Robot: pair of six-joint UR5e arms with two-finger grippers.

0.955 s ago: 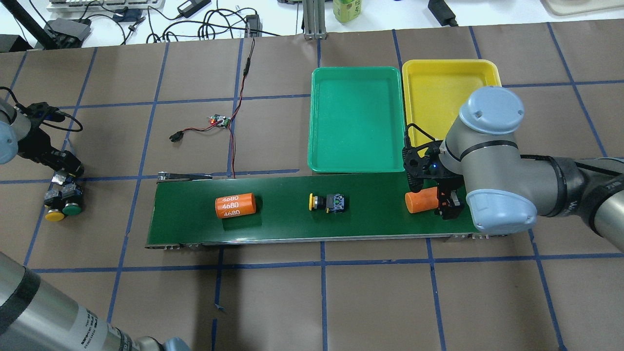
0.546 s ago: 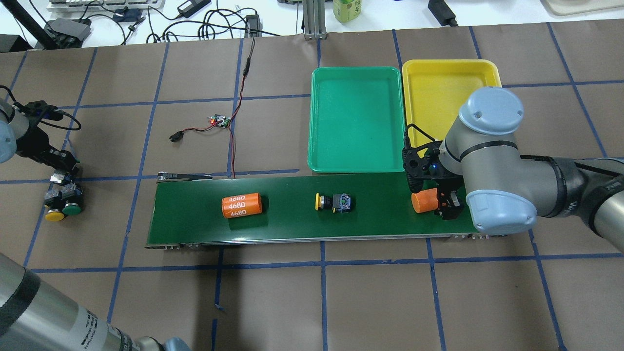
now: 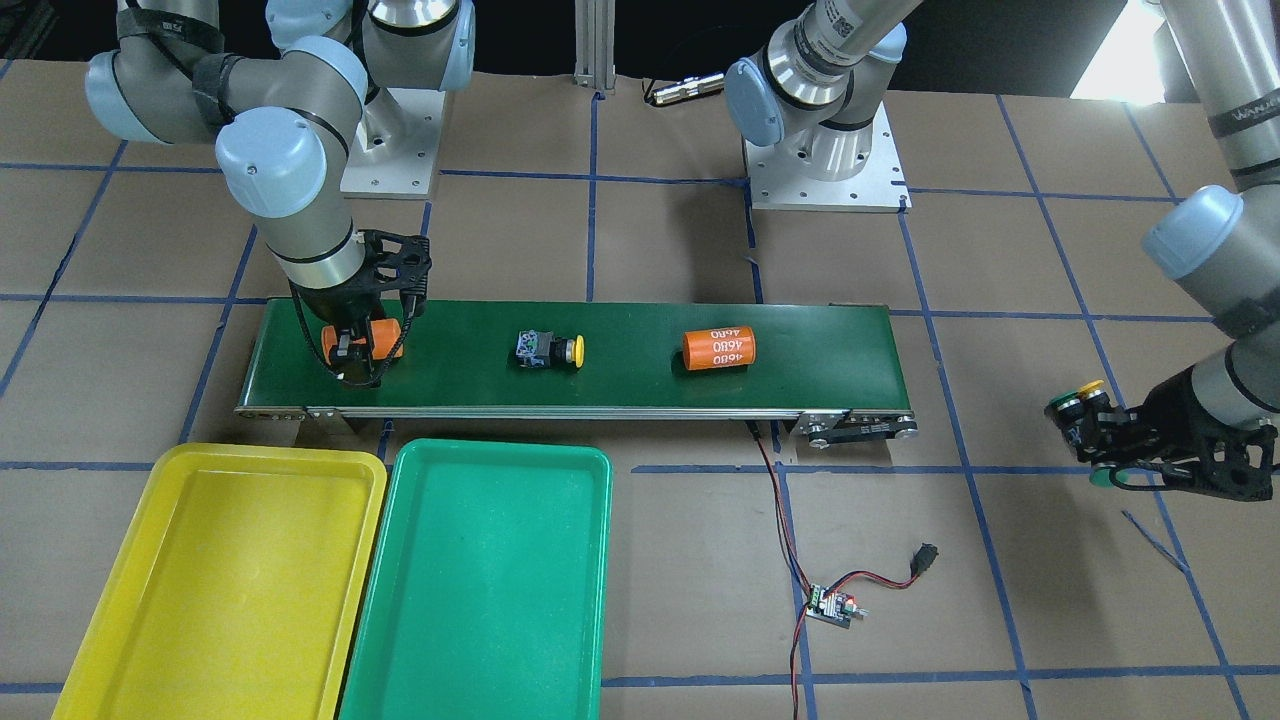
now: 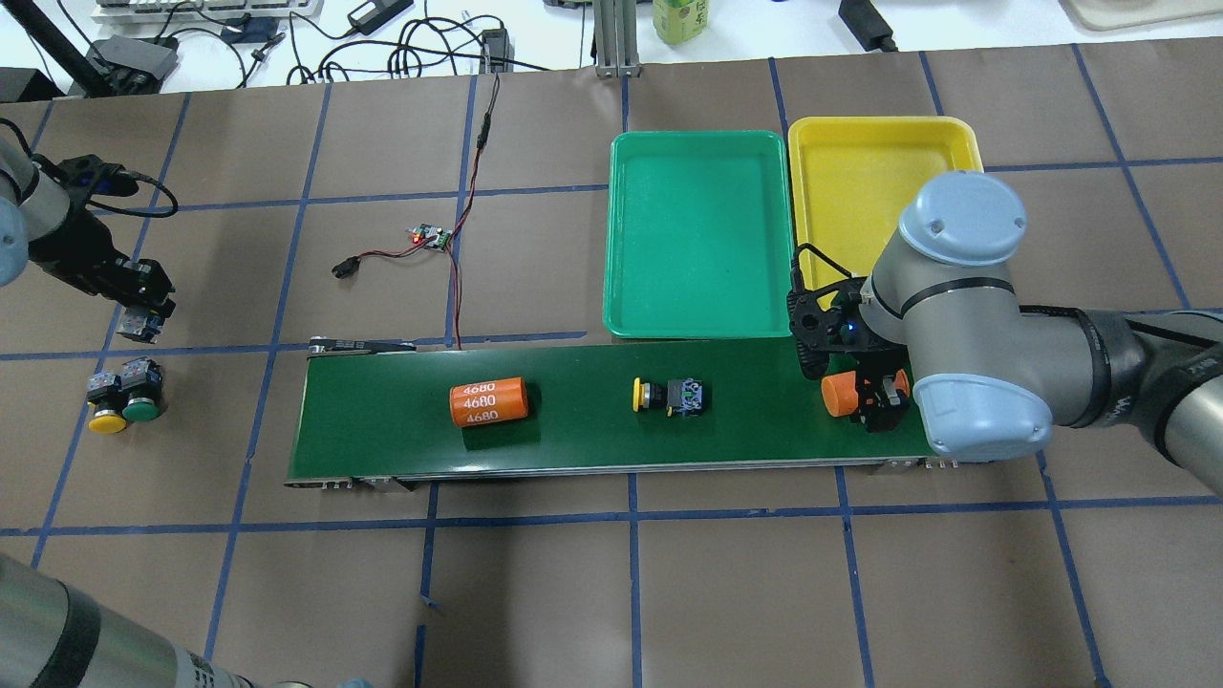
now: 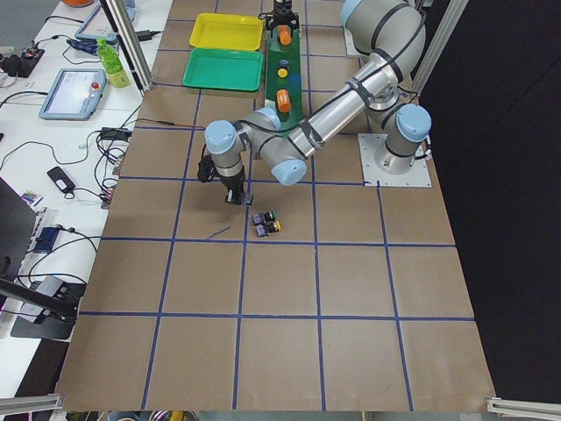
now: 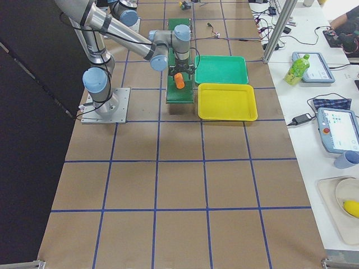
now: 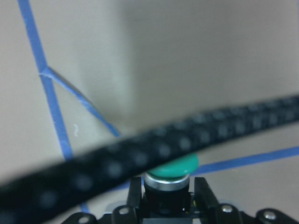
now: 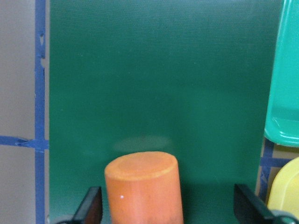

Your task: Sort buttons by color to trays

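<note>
A yellow button (image 4: 669, 395) lies on its side mid-belt, also in the front view (image 3: 548, 350). A yellow button (image 4: 107, 419) and a green button (image 4: 142, 410) lie together on the table at the far left. My left gripper (image 4: 137, 325) hangs beyond them, shut on a second green button (image 7: 173, 167), cap pointing away from the wrist. My right gripper (image 4: 877, 401) is open at the belt's right end. Its fingers straddle an orange cylinder (image 8: 142, 186) without touching it. The green tray (image 4: 697, 239) and yellow tray (image 4: 860, 191) lie behind the belt, with nothing in them.
The dark-green conveyor belt (image 4: 573, 430) runs across the middle. A second orange cylinder (image 4: 488, 401) marked 4680 lies on its left part. A small circuit board (image 4: 430, 236) with red and black wires lies behind the belt's left end.
Both orange cylinders and the yellow button have ridden the belt to the right; the right cylinder has moved in between my right fingers. My left gripper has drawn away from the two table buttons.
</note>
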